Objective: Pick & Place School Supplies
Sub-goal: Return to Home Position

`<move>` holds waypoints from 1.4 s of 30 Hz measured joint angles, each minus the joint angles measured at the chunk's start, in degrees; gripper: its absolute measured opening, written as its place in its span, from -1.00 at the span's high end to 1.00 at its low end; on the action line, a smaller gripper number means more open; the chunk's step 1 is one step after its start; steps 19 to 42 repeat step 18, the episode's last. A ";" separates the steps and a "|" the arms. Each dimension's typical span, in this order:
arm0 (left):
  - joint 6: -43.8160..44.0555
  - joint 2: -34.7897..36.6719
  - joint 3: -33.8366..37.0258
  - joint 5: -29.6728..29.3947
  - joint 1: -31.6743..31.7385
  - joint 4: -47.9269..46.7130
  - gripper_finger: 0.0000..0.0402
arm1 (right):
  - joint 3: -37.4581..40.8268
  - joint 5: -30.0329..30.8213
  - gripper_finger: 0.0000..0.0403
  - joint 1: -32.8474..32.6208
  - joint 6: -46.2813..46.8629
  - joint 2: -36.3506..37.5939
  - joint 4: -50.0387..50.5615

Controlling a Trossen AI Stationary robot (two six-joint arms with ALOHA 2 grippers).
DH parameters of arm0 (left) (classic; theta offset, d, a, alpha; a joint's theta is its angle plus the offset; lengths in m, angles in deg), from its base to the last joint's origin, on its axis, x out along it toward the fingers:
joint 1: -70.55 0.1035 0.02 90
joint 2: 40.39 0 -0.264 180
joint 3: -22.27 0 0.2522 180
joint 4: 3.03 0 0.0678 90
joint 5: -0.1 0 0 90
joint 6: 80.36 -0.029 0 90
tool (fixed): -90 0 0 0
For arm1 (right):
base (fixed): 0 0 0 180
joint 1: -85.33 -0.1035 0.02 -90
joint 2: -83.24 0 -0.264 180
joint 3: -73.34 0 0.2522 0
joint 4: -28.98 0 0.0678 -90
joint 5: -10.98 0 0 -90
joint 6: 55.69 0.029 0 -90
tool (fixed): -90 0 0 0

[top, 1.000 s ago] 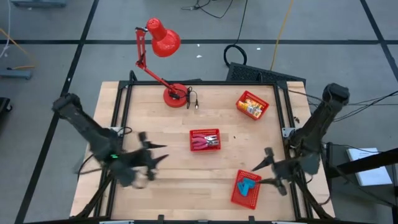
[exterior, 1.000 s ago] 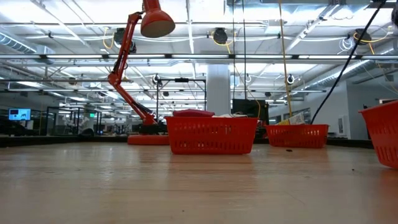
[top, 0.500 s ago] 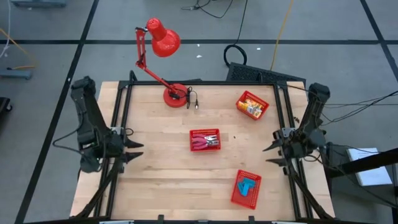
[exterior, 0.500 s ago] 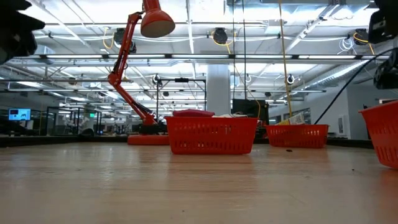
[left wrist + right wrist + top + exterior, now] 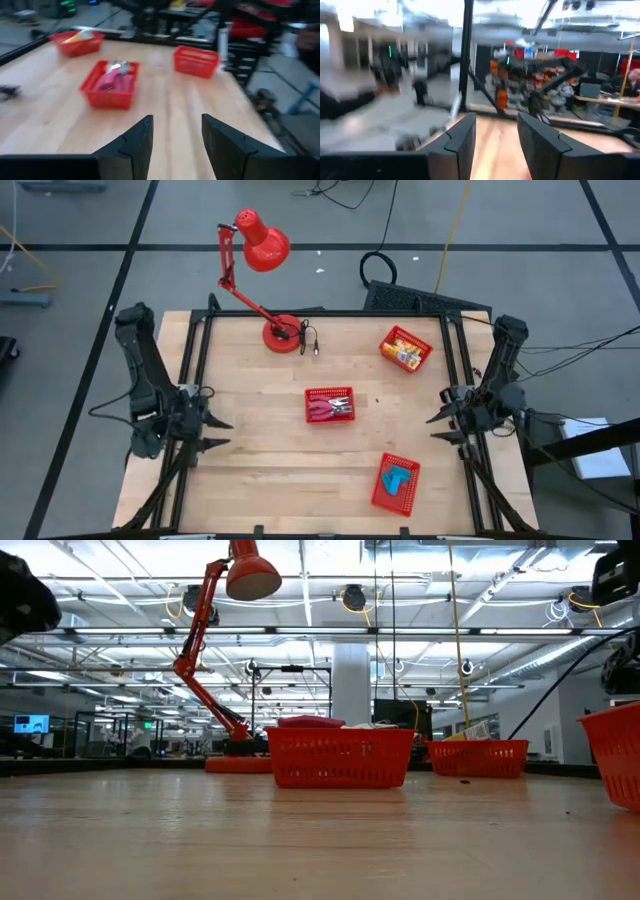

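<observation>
Three red mesh baskets hold the school supplies. The middle basket (image 5: 329, 405) (image 5: 111, 84) has red-handled tools. The far-right basket (image 5: 405, 348) (image 5: 76, 41) has yellow-and-white packets. The near-right basket (image 5: 396, 483) has blue blocks. My left gripper (image 5: 229, 433) (image 5: 176, 127) hovers open at the table's left edge, pointing toward the middle basket, with nothing between its fingers. My right gripper (image 5: 430, 429) (image 5: 496, 127) hovers open at the right edge, between the two right-hand baskets, also with nothing between its fingers.
A red desk lamp (image 5: 262, 250) stands with its base (image 5: 282, 334) at the table's far edge, a black cord beside it. A black frame rail (image 5: 200, 380) runs around the tabletop. Bare wood lies between the baskets (image 5: 270, 460).
My left gripper has drawn back from over the table's left half toward the left edge, and its arm has folded up. My right gripper has pulled away from the blue-block basket toward the right edge and the far side. Its fingers stand somewhat closer together. The baskets have kept still.
</observation>
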 joint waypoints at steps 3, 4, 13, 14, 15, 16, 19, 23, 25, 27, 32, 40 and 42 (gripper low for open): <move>-13.66 1.32 2.13 6.00 0.54 10.65 0.14 | 0.00 5.29 0.32 1.08 -0.79 -0.40 4.20; -20.37 1.98 3.50 9.97 1.24 15.93 0.14 | 0.00 6.76 0.32 1.99 -1.37 -0.36 4.51; -42.20 10.61 17.91 32.05 20.54 34.99 0.14 | 0.07 -0.61 0.32 17.08 -5.57 -0.27 4.26; -41.85 11.12 17.63 33.37 23.22 33.81 0.14 | 0.07 -2.07 0.31 18.98 -5.52 -0.24 4.24; -42.58 11.76 17.59 34.98 25.87 33.61 0.14 | 0.07 -3.13 0.31 20.86 -5.41 -0.23 4.05; -43.70 12.29 17.58 36.50 28.54 33.18 0.14 | 0.07 -3.54 0.30 22.66 -5.42 -0.22 4.14; -45.09 13.30 17.56 38.21 34.06 31.73 0.14 | 0.07 -3.89 0.30 26.61 -5.70 -0.22 4.13; -45.09 13.30 17.56 38.21 34.06 31.73 0.14 | 0.07 -3.89 0.30 26.61 -5.70 -0.22 4.13; -45.09 13.30 17.56 38.21 34.06 31.73 0.14 | 0.07 -3.89 0.30 26.61 -5.70 -0.22 4.13; -45.09 13.30 17.56 38.21 34.06 31.73 0.14 | 0.07 -3.89 0.30 26.61 -5.70 -0.22 4.13; -45.09 13.30 17.56 38.21 34.06 31.73 0.14 | 0.07 -3.89 0.30 26.61 -5.70 -0.22 4.13; -45.09 13.30 17.56 38.21 34.06 31.73 0.14 | 0.07 -3.89 0.30 26.61 -5.70 -0.22 4.13; -45.09 13.30 17.56 38.21 34.06 31.73 0.14 | 0.07 -3.89 0.30 26.61 -5.70 -0.22 4.13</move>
